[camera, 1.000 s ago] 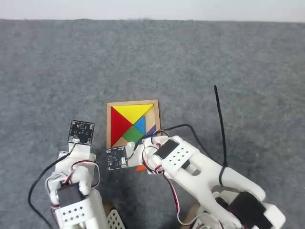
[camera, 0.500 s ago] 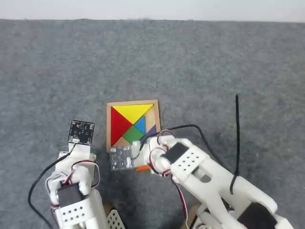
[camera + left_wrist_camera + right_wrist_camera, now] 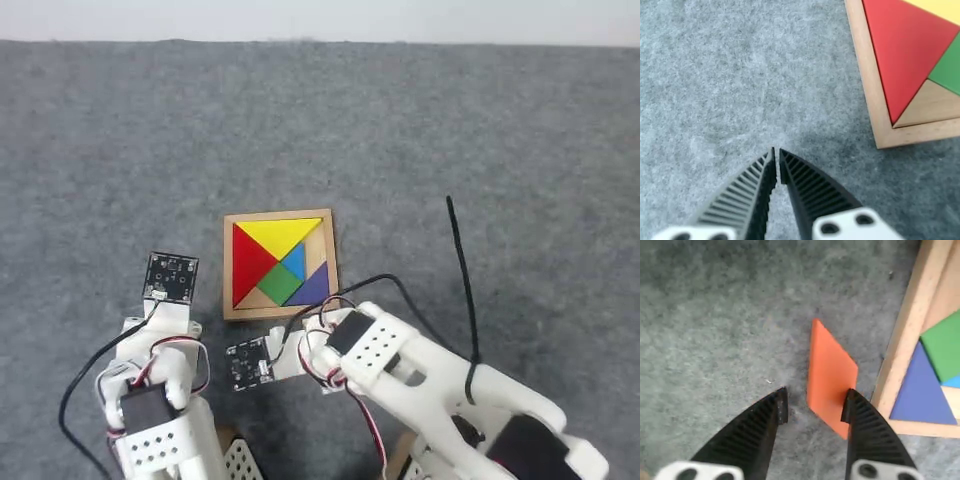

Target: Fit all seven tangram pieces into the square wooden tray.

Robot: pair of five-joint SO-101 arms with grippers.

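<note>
Hovering right gripper (image 3: 815, 394): jaws part open, low over the grey mat (image 3: 715, 315), one finger on either side of the orange piece (image 3: 831, 372); whether they touch it is unclear.
Orange piece: flat on the mat, outside the wooden tray (image 3: 907, 335), just beside its rim.
Left gripper (image 3: 776, 151): fingers pressed together, holding nothing, pointing down at the mat near a tray corner.
Left arm: at the tray's side.
</note>
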